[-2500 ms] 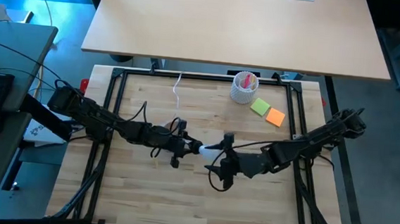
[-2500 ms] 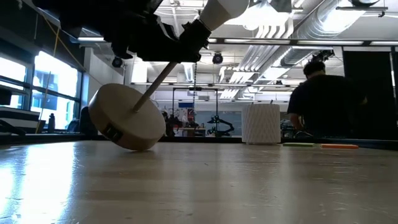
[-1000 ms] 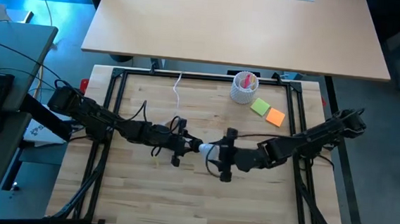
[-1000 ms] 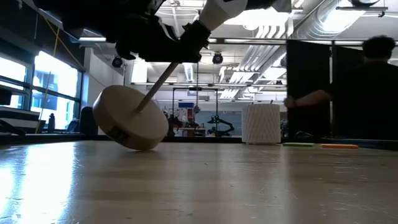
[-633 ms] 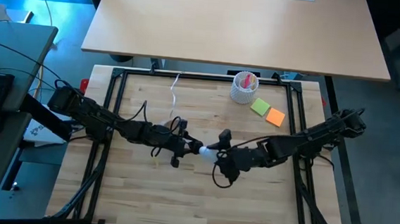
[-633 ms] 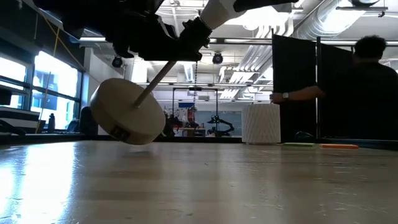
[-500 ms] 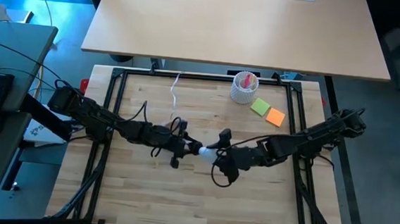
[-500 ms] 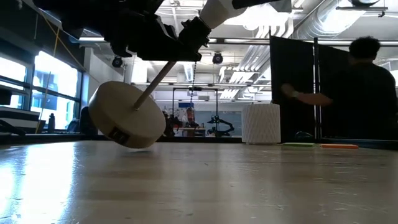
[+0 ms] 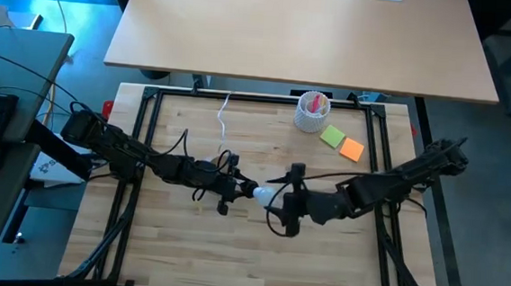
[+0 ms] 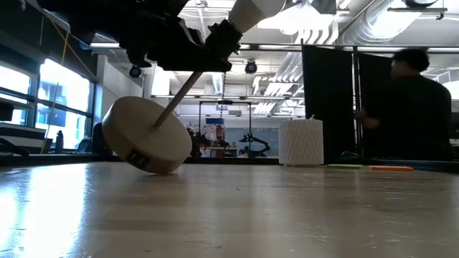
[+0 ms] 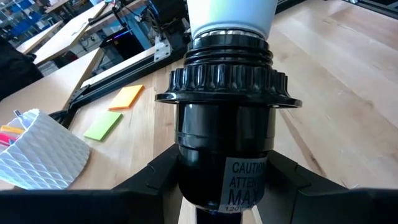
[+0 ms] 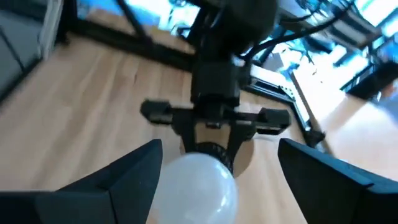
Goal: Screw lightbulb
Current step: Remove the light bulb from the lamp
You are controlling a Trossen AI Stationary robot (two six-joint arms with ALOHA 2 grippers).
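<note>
Left pincer (image 9: pixel 231 189): its fingers are clamping the black lamp socket (image 11: pixel 224 121) — closed on the socket body, holding it off the table a little left of centre, mouth pointing toward 3 o'clock.
Lamp stand: the wooden disc base (image 10: pixel 146 134) is hanging tilted on its thin rod (image 10: pixel 177 97) under that grip, its lower edge near or on the tabletop (image 9: pixel 230 249) — I cannot tell which.
Lightbulb (image 9: pixel 263 194): it is sitting base-first in the socket mouth at table centre; how far it is threaded is hidden.
Handling, as a judgement: light, smooth and slippery, probably fragile; it is best taken around the widest part of the dome with gentle pressure, never by the screw base.
Right pincer (image 9: pixel 287 199): its fingers are standing spread on either side of the bulb's dome, not touching it.
Right arm pose: it is reaching in from 3 o'clock, wrist in line with the socket axis.
</note>
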